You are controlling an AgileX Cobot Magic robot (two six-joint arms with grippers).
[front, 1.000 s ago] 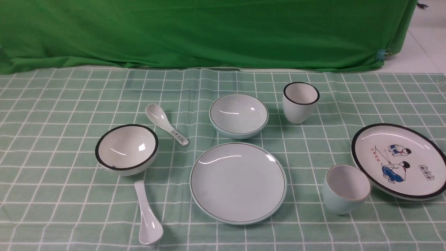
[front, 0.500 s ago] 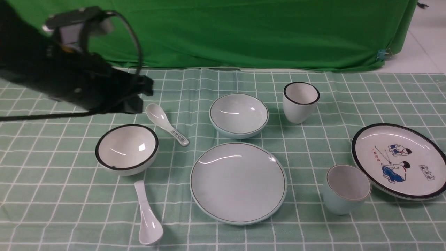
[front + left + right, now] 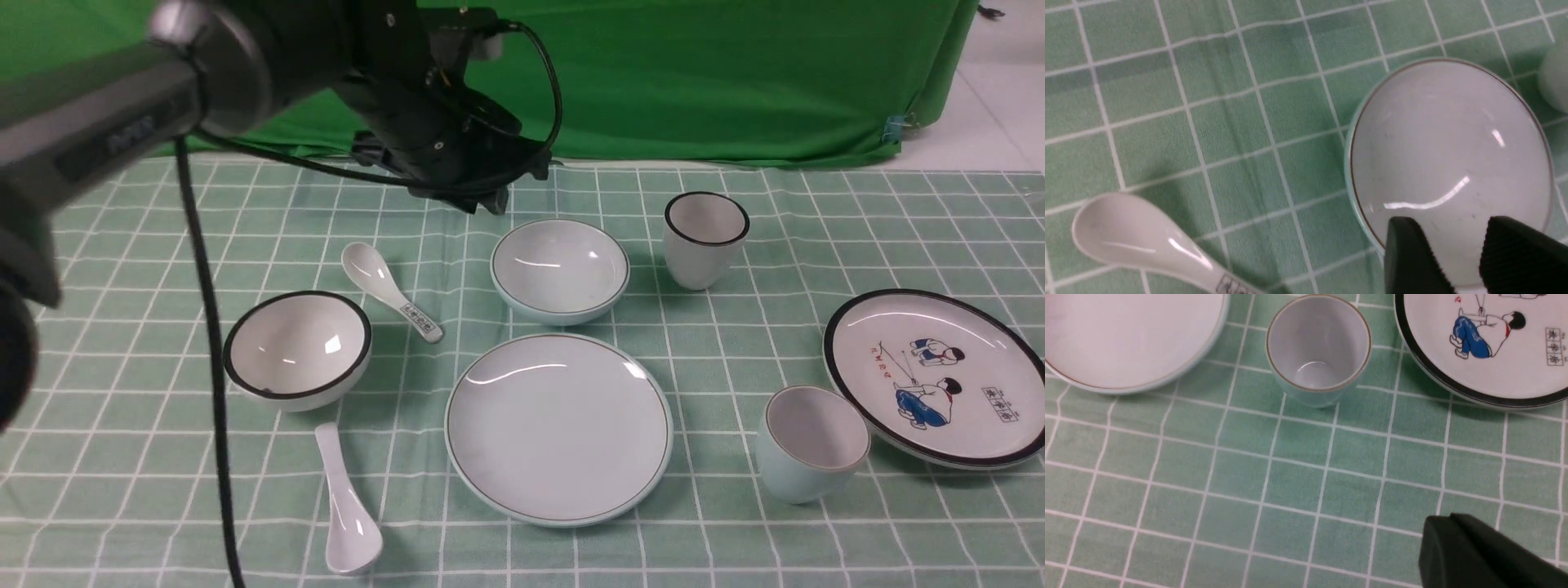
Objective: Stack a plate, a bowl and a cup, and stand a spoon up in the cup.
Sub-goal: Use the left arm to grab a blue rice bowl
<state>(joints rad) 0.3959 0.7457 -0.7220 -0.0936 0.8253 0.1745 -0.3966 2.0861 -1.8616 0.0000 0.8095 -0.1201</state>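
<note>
— Where is your left end effector (image 3: 1451, 228)?
— Above the edge of the bowl (image 3: 560, 269), fingers apart, holding nothing. My right end effector (image 3: 1443, 528) is closed and empty, near the cup (image 3: 812, 445).
— And the bowl?
— On the counter (image 3: 122, 457), just behind the plate (image 3: 558, 429).

The pale blue-green plate (image 3: 558, 429) lies flat and empty by the near edge of the table (image 3: 131, 457), about midway along it. The matching shallow bowl (image 3: 559, 270) sits upright just behind it, not touching. The handleless cup (image 3: 811, 442) stands upright and empty toward the near right corner. The plain white spoon (image 3: 346, 506) lies hollow-up left of the plate, scoop toward the near edge.
</note>
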